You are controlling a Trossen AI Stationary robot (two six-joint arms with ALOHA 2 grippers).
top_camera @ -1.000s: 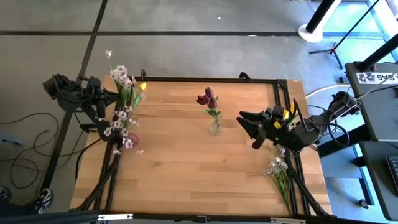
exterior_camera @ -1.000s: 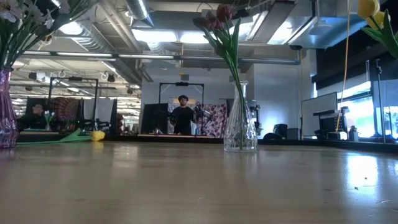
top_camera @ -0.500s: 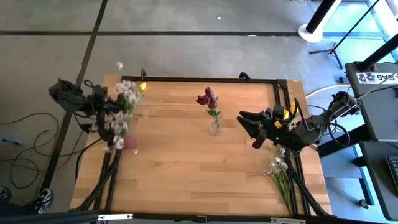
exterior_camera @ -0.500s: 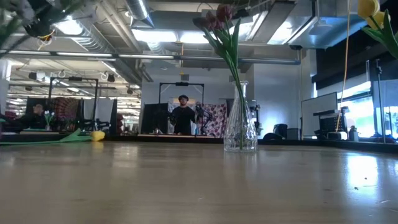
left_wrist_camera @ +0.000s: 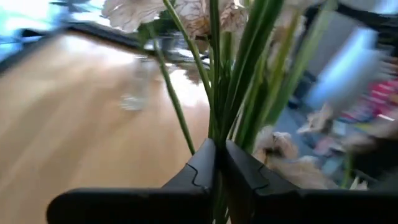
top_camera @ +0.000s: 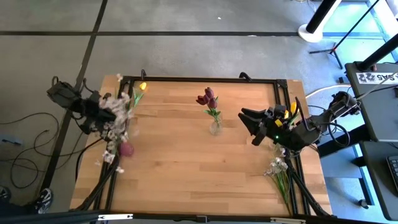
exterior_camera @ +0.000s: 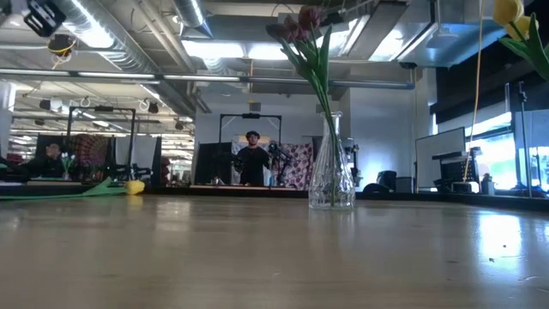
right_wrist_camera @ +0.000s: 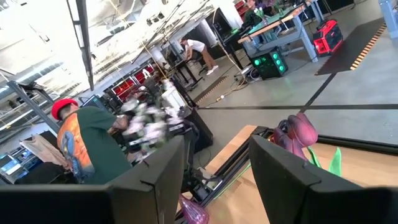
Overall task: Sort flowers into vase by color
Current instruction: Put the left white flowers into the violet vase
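My left gripper is at the table's left edge, shut on a bunch of white-pink blossom sprigs. A purple vase shows under the bunch's near end; whether it stands on the table I cannot tell, and the low view does not show it. A clear vase stands at the table's middle with maroon tulips stuck in it. A yellow tulip lies flat at the far left corner. My right gripper is open, to the right of the clear vase. My left gripper pinches several green stems of the blossom sprigs between its two fingers. The fingers lie across the stems. The blossoms spread beyond the fingers, and the stems run on behind them out of view.
More yellow tulips rise behind my right arm at the right edge. Another white-pink sprig lies at the near right. A black frame borders the table. People show in the room beyond.
My left gripper has moved level toward the table's near edge, carrying the blossom bunch with it and tipping it. The purple vase has left the low view and sits a little nearer the near edge in the high view.
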